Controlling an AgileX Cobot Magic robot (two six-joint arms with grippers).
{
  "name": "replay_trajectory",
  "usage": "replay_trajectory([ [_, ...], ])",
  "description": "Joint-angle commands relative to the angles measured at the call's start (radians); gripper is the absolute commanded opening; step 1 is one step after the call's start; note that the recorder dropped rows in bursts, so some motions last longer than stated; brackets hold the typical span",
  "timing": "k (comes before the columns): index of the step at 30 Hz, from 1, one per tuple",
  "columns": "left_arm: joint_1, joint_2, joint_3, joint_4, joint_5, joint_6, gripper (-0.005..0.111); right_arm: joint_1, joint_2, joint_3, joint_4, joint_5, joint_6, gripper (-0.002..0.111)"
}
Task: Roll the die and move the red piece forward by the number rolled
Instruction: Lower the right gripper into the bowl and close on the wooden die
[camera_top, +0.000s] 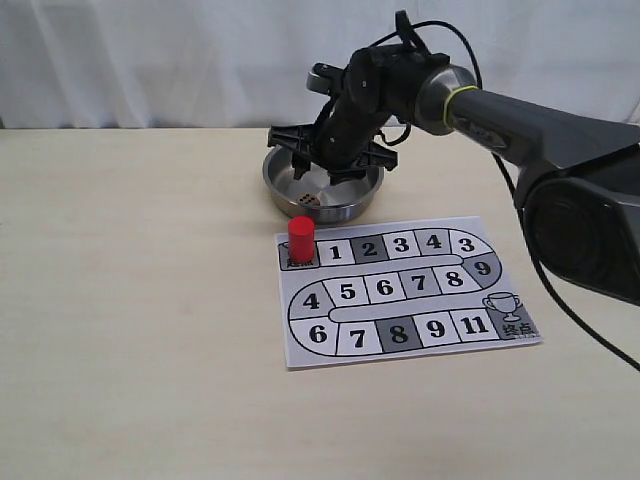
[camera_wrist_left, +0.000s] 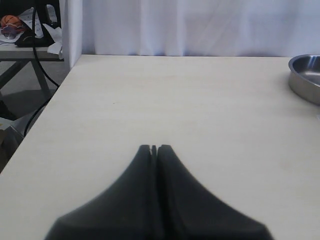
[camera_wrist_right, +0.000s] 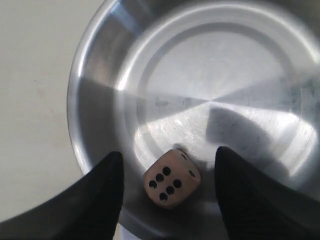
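Exterior: my right tool (camera_top: 330, 165) hangs over the steel bowl (camera_top: 345, 212) holding the die (camera_top: 308, 201). The red piece (camera_top: 301, 240) stands on the board (camera_top: 400, 290), beside square 1.
Left wrist: my left tool (camera_wrist_left: 154, 148) is pressed together above the bench (camera_wrist_left: 175, 100).
Right wrist: the right tool is spread around the die, six up.

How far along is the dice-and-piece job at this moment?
Done: uncertain; the die lies free in the steel bowl, six pips facing the wrist camera. In hand: the open right gripper hangs over it; the left gripper rests shut. Left: the red piece stands on the start square, not advanced.
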Motion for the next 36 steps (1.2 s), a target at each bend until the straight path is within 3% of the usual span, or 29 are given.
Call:
replay_trajectory([
  [1,0.0,0.0,-0.006,-0.001,-0.017,-0.006,0.0,0.026,0.005,-0.007,-0.057,-0.038,0.085,0.052],
  [6,0.0,0.0,-0.006,-0.001,-0.017,-0.006,0.0,0.034,0.036,-0.007,-0.052,-0.073,0.166,0.052],
  [36,0.0,0.0,-0.006,-0.001,-0.017,-0.006,0.0,0.032,0.066,-0.007,-0.091,-0.033,0.205,0.051],
])
